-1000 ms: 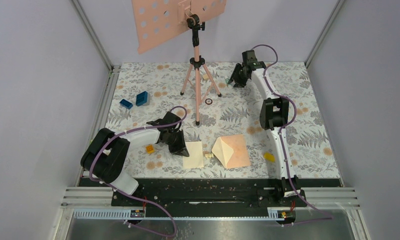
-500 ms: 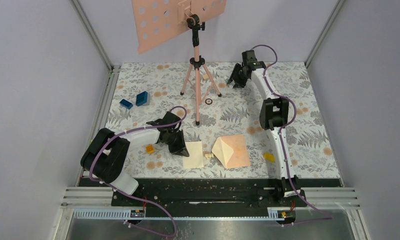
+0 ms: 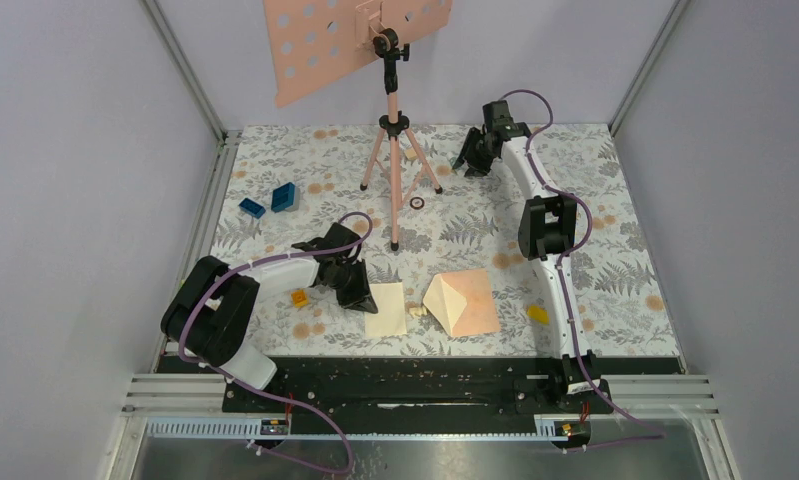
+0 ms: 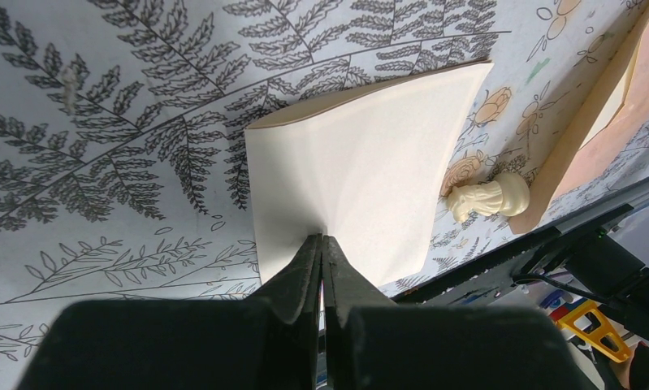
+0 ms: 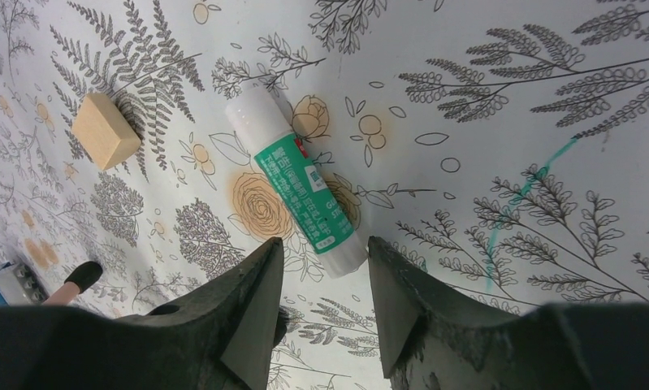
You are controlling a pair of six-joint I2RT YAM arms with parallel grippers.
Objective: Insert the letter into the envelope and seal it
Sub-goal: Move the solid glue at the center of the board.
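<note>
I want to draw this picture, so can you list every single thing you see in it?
letter: one, cream side up, near edge of the table
envelope: one, peach-pink, right of the letter
little figure: one, cream, between letter and envelope
glue stick: one, green and white, lying back middle, beside the stand
wooden block: one, tan, near the glue stick
blue blocks: two, blue, far left
orange block: one, orange, beside the left arm
yellow block: one, yellow, beside the right arm
ring: one, black, by the stand's feet
stand: one, pink, back middle
left hand: one, black, shut on the letter's edge
right hand: one, black, open above the glue stick
</note>
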